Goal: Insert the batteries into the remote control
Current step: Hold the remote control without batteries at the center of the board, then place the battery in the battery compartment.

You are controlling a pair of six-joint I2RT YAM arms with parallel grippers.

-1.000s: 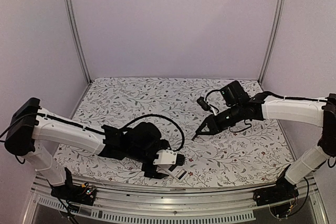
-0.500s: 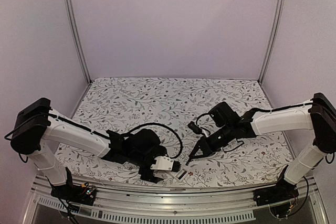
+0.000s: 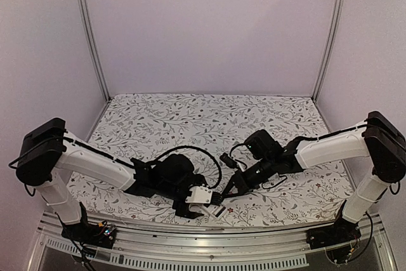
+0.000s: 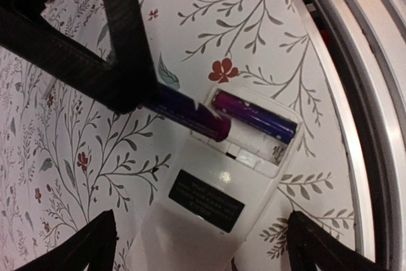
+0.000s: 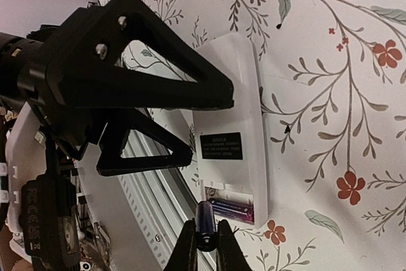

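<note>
The remote control (image 4: pixel 209 207) lies white back up, with a black label, on the floral cloth near the table's front edge (image 3: pixel 217 211). Its compartment is uncovered and one dark purple battery (image 4: pixel 255 117) sits inside (image 5: pixel 231 209). My left gripper (image 4: pixel 200 226) stands open, a finger on each side of the remote's lower half with a small gap on both sides. My right gripper (image 5: pixel 206 242) is shut on the second battery (image 5: pixel 204 219). That battery's free end (image 4: pixel 193 117) touches the compartment's empty slot at a tilt. In the top view the right fingertips (image 3: pixel 224 195) meet the left gripper (image 3: pixel 204 202).
A silver aluminium rail (image 4: pixel 355 99) runs along the table's front edge just beside the remote (image 3: pixel 209 236). The left gripper's black triangular fingers (image 5: pixel 158 74) fill the space over the remote's far end. Floral cloth (image 3: pixel 190 118) covers the table behind.
The right arm has swung down and left from mid-table, bringing its battery to the remote's compartment. The left gripper shifted slightly and stays open over the remote.
</note>
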